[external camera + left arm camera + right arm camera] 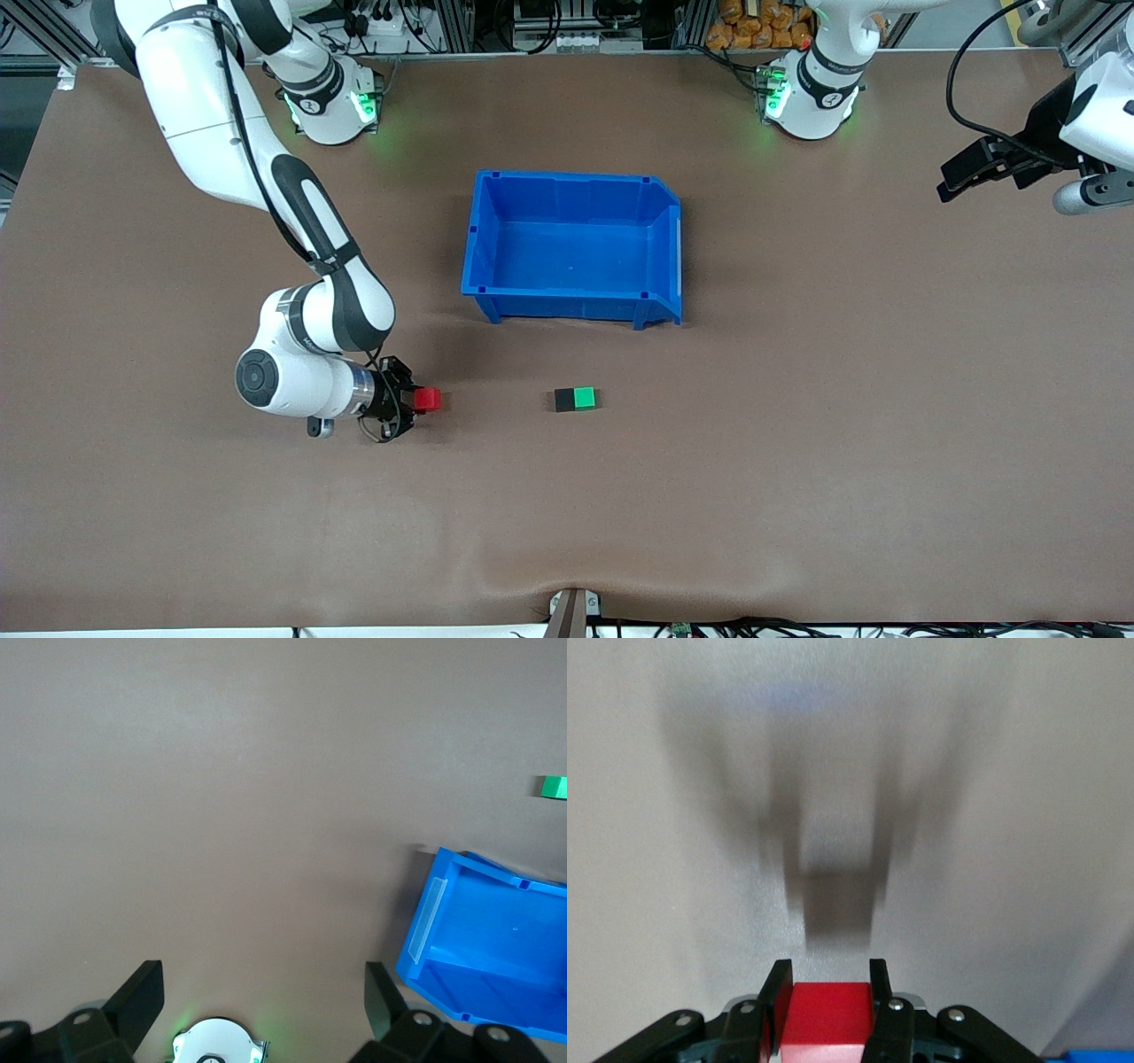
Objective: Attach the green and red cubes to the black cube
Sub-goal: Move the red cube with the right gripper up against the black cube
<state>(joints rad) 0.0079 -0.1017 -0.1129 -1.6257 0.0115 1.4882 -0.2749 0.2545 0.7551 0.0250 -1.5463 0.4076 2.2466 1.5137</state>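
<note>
The black cube point(564, 400) and the green cube point(584, 398) sit side by side and touching on the table, nearer to the front camera than the blue bin point(576, 306). The black one is on the side toward the right arm's end. My right gripper point(416, 405) is shut on the red cube point(429, 399) and points nearly straight down, low over bare table toward the right arm's end from the pair. In the right wrist view the red cube point(828, 1010) fills the gap between the fingers point(780, 979). My left gripper point(957, 182) waits open, raised over the left arm's end of the table.
The blue bin point(487, 939) is open-topped and shows nothing inside. The left wrist view also shows the green cube point(554, 787) and the left arm's base point(217, 1043). Brown table surface surrounds the cubes.
</note>
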